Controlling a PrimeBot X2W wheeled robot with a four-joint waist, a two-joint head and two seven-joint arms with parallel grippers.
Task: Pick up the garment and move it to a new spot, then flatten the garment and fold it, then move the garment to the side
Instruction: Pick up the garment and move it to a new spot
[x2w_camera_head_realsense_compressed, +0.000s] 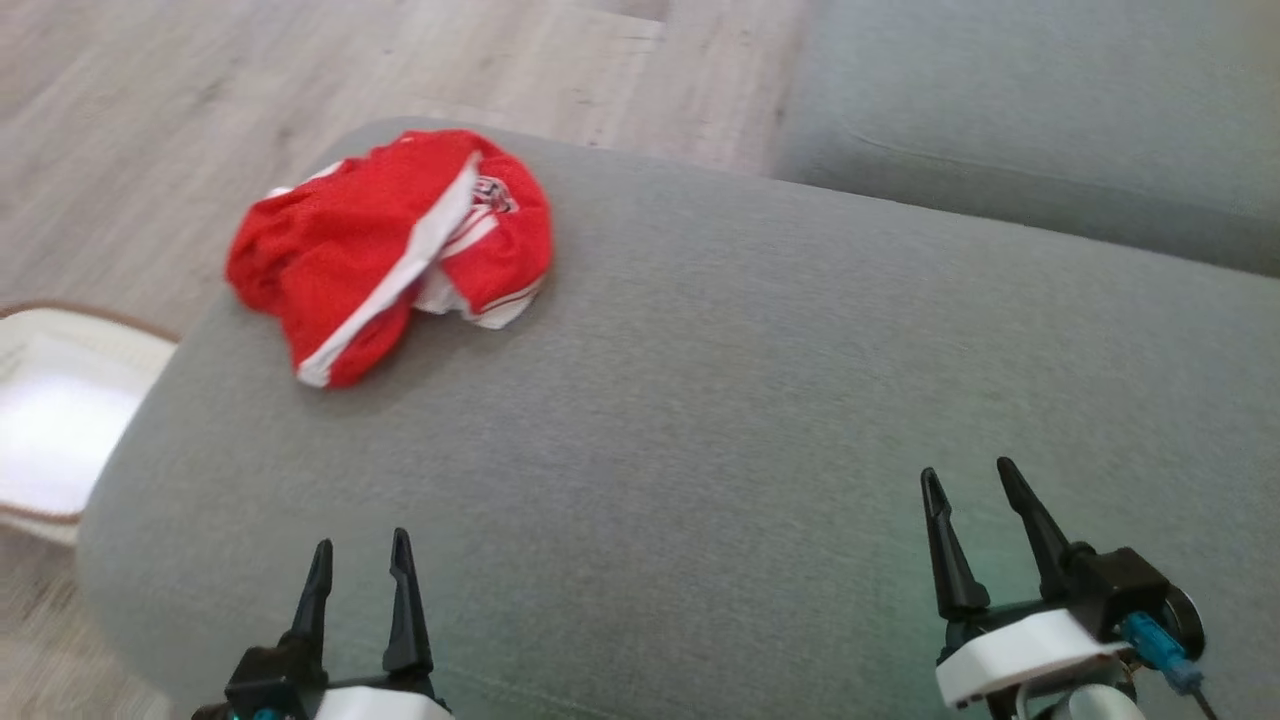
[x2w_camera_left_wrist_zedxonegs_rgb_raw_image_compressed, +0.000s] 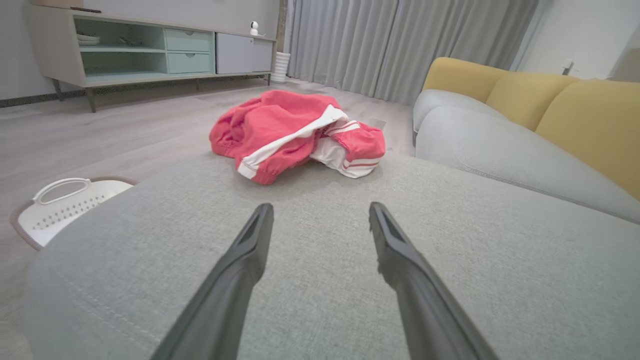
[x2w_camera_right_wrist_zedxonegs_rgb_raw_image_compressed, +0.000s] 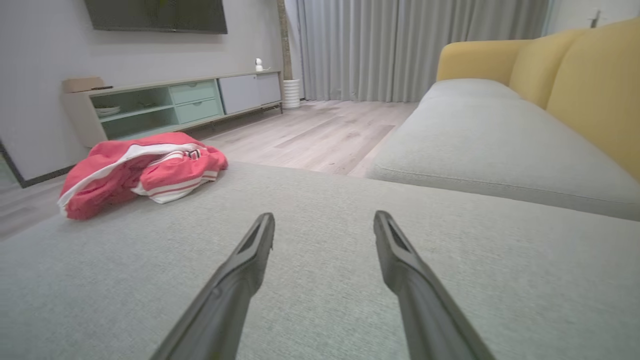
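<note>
Sofa (x2w_camera_head_realsense_compressed: 700, 400): crumpled garment (x2w_camera_head_realsense_compressed: 380, 250), basket (x2w_camera_head_realsense_compressed: 60, 420) beside; left end effector (x2w_camera_head_realsense_compressed: 361, 541), right end effector (x2w_camera_head_realsense_compressed: 967, 470) spread, empty.

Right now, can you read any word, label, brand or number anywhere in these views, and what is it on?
No text reads clearly.
On the red garment, a small dark-and-white print beside the white stripe: too blurred to read.

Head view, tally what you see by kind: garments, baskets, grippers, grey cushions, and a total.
Garments: 1, the red garment
Baskets: 1, the white basket
Grippers: 2, the left gripper and the right gripper, both open
Grey cushions: 2, the near cushion and the far cushion
Total: 6
</note>
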